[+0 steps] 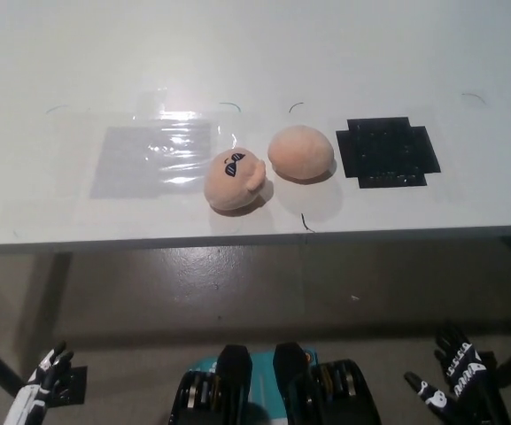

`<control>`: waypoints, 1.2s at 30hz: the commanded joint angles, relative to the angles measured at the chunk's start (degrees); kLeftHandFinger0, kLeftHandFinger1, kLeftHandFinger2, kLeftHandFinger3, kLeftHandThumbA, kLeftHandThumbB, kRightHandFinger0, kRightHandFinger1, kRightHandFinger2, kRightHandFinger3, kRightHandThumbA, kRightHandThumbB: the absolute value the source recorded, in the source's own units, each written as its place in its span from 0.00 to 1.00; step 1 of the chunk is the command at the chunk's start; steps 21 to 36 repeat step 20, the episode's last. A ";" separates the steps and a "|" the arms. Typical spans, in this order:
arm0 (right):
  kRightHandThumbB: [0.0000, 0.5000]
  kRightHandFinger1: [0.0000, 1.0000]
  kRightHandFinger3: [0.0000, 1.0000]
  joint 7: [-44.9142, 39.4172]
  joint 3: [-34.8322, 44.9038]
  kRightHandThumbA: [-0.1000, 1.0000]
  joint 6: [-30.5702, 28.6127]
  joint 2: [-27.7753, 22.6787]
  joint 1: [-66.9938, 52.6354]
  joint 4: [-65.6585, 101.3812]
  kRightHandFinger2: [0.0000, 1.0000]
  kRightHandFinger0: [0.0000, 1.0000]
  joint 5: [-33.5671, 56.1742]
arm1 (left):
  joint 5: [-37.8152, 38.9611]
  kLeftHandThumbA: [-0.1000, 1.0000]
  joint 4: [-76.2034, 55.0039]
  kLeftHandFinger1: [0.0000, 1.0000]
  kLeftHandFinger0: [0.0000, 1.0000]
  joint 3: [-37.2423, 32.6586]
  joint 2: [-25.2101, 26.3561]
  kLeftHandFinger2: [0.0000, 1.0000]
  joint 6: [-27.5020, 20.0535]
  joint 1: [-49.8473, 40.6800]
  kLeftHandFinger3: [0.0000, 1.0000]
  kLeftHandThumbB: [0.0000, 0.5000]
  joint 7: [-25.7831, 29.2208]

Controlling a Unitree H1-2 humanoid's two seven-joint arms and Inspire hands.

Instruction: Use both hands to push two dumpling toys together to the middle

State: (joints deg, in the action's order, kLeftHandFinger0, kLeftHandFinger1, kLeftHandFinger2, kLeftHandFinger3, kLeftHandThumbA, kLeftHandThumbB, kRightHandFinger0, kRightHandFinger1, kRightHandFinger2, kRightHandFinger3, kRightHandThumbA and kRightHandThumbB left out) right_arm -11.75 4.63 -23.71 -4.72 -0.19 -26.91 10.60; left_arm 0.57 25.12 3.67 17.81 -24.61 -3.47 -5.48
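White table (255, 53), front edge running across mid-frame. On it, well ahead of both hands: two tan dumpling toys touching side by side near the front edge. Faced toy (234, 180) lies ahead and inward of the left hand (41, 390); plain toy (301, 153) ahead and inward of the right hand (454, 379). Clear plastic sheet (156, 158) beside the faced toy, on the left hand's side. Black cross-shaped mat (387, 151) beside the plain toy, on the right hand's side.

White table (397, 44), clear plastic sheet (153, 155) lying flat at left, black cross-shaped mat (388, 150) at right, grey floor (237, 283) near side.
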 commanded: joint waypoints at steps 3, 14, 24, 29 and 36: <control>0.52 1.00 1.00 -2.37 2.36 1.00 -3.22 0.36 2.63 -2.53 1.00 1.00 1.11 | -0.02 1.00 1.05 1.00 1.00 0.43 0.02 1.00 -2.32 1.79 1.00 0.63 -0.08; 0.60 1.00 1.00 -2.34 2.96 1.00 -3.22 0.17 3.33 -2.71 1.00 1.00 0.98 | 0.33 1.00 0.64 1.00 1.00 0.60 -0.40 1.00 -2.32 1.95 1.00 0.67 -0.47; 0.57 1.00 1.00 -3.78 3.59 1.00 -3.22 0.08 3.99 -3.27 1.00 1.00 2.39 | 0.77 1.00 0.81 1.00 1.00 0.97 -0.39 1.00 -2.32 2.82 1.00 0.61 -0.90; 0.57 1.00 1.00 -3.78 3.59 1.00 -3.22 0.08 3.99 -3.27 1.00 1.00 2.39 | 0.77 1.00 0.81 1.00 1.00 0.97 -0.39 1.00 -2.32 2.82 1.00 0.61 -0.90; 0.57 1.00 1.00 -3.78 3.59 1.00 -3.22 0.08 3.99 -3.27 1.00 1.00 2.39 | 0.77 1.00 0.81 1.00 1.00 0.97 -0.39 1.00 -2.32 2.82 1.00 0.61 -0.90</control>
